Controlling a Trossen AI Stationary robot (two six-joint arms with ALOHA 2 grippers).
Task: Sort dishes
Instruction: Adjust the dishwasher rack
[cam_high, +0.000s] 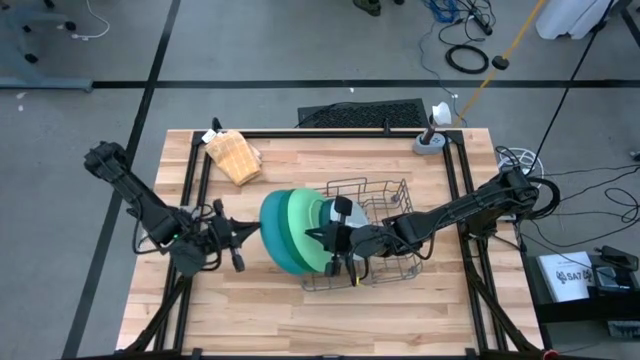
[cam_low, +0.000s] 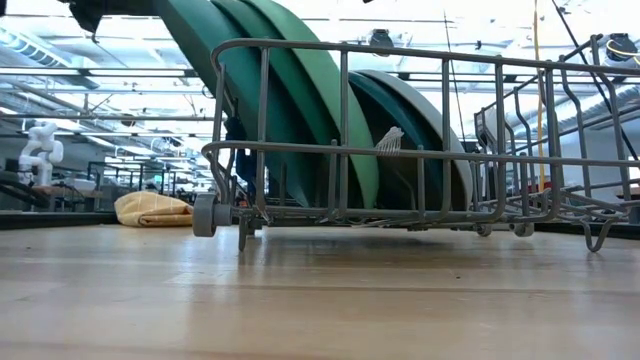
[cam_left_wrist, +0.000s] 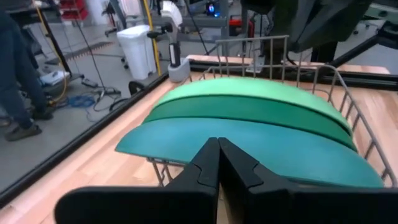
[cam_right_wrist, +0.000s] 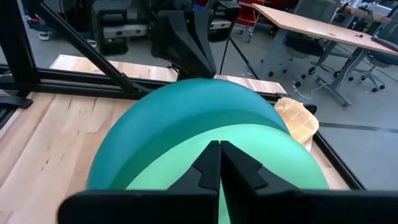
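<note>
We're noting the left hand (cam_high: 238, 240) sitting closed, fingers pressed together w/ nothing between them, just beside the outer face of the teal plate (cam_high: 272, 232), on the desk's left half. In left wrist view its closed fingertips (cam_left_wrist: 219, 163) are pointing at the plate stack.

Right hand (cam_high: 335, 243) is likewise closed & empty, hovering over the rack's left end, right at the plates; in right wrist view its pinched fingers (cam_right_wrist: 219, 163) are overlapping the light green plate (cam_right_wrist: 249, 155).

Dishes: we're seeing the plates standing on edge, leaning, nested against each other at the left end of the grey wire rack (cam_high: 385, 232), approx. desk centre. From outside in: teal, then dark green (cam_high: 288, 235), then light green, w/ a pale plate (cam_high: 322, 215) partly hidden behind. Low view is showing them tilting inside the rack, tops overhanging its rim.

Rest: tan waffle-textured lump (cam_high: 234, 155) is lying near the desk's (cam_high: 300, 310) back-left corner, well apart from the rack. A person's legs (cam_left_wrist: 15, 74) are showing beyond the desk in left wrist view.
</note>
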